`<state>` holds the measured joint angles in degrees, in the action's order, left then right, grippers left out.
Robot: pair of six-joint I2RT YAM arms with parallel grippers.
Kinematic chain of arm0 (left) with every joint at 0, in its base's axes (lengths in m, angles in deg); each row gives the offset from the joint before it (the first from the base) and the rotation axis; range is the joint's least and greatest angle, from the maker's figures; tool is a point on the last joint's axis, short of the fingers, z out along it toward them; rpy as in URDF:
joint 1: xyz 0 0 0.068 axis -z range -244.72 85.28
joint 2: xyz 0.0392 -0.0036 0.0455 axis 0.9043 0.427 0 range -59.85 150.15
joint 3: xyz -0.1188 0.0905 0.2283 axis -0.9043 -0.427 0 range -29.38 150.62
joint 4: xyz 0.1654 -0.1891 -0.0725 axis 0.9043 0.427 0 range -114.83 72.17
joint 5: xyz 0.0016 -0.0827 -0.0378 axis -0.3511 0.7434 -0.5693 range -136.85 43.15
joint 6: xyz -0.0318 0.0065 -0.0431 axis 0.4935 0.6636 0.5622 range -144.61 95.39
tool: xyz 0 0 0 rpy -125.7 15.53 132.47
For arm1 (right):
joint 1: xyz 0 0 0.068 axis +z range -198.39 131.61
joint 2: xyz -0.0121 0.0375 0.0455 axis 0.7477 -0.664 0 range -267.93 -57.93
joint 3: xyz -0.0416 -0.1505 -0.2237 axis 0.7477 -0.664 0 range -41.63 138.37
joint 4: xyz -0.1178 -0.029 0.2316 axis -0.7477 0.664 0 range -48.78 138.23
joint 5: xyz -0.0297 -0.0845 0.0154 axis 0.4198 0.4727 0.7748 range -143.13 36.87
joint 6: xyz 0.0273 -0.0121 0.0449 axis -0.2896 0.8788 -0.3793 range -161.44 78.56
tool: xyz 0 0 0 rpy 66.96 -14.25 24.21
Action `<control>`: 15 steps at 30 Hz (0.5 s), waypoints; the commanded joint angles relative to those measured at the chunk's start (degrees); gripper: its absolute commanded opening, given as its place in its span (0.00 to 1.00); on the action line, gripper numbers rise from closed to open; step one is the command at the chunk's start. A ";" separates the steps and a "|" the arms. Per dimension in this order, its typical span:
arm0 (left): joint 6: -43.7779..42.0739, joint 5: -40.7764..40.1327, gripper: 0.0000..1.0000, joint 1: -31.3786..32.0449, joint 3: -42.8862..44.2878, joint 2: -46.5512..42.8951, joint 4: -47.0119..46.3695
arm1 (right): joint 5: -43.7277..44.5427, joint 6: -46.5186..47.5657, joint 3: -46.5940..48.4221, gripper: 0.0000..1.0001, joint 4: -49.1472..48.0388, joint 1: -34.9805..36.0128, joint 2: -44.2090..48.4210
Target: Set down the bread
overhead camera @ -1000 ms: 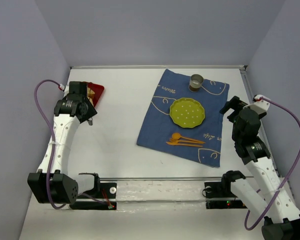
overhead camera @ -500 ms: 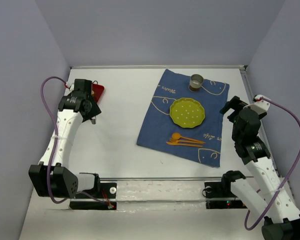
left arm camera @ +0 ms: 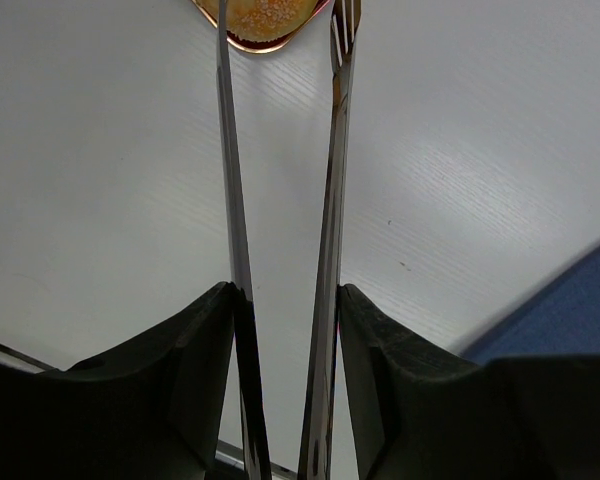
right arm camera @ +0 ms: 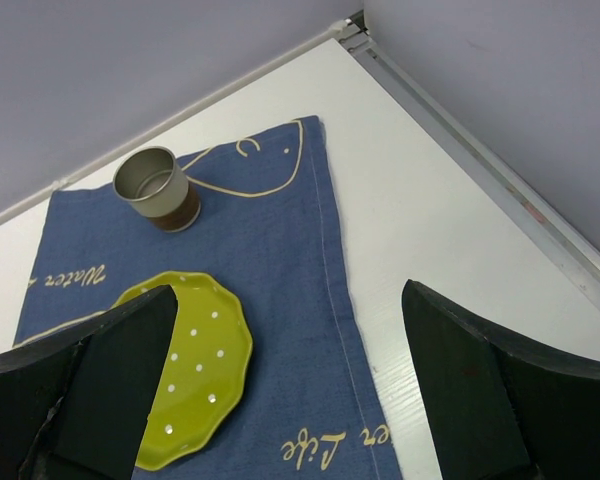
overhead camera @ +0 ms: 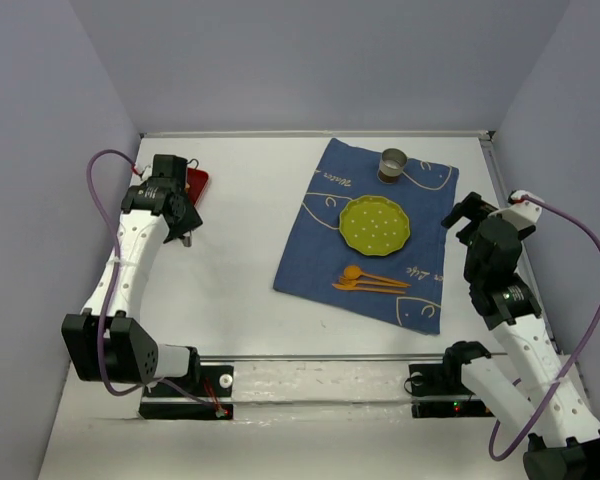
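The bread (left arm camera: 265, 14), orange-golden, lies on a dark red tray (left arm camera: 267, 44) at the top edge of the left wrist view, only partly in frame. My left gripper (left arm camera: 285, 295) is part open, holding a pair of metal tongs (left arm camera: 332, 200), whose two blades stand apart with their tips either side of the bread. From above, the left gripper (overhead camera: 178, 205) covers most of the red tray (overhead camera: 197, 182) and hides the bread. The green plate (overhead camera: 375, 223) sits on the blue cloth (overhead camera: 320, 250), and also shows in the right wrist view (right arm camera: 195, 370). My right gripper (overhead camera: 464, 214) is open and empty over the cloth's right edge (right arm camera: 340, 300).
A metal cup (overhead camera: 392, 165) stands on the cloth behind the plate, also in the right wrist view (right arm camera: 158, 188). An orange spoon and fork (overhead camera: 372, 281) lie on the cloth in front of the plate. Walls close in the back and both sides.
My left gripper has swung a little to the right and back over the red tray, covering more of it. The right arm has barely moved.
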<state>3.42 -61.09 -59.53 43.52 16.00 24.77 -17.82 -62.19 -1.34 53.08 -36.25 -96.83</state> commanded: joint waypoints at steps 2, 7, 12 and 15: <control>-0.18 -3.07 0.54 0.17 2.86 0.26 1.54 | 2.22 0.27 -0.65 1.00 -3.86 0.43 1.10; 0.53 -5.36 0.54 0.17 2.51 0.78 1.55 | 2.57 0.19 -0.83 1.00 -3.95 0.43 1.36; 0.44 -4.83 0.52 0.17 2.77 2.63 1.02 | 3.01 0.01 -1.09 1.00 -3.86 0.43 2.68; 0.45 -4.57 0.48 0.17 3.21 2.90 0.93 | 3.36 0.01 -1.36 1.00 -3.95 0.43 3.65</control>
<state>3.75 -63.85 -59.51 43.87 18.85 25.56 -16.88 -62.19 -2.56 52.58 -36.25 -95.03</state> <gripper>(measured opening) 0.507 0.998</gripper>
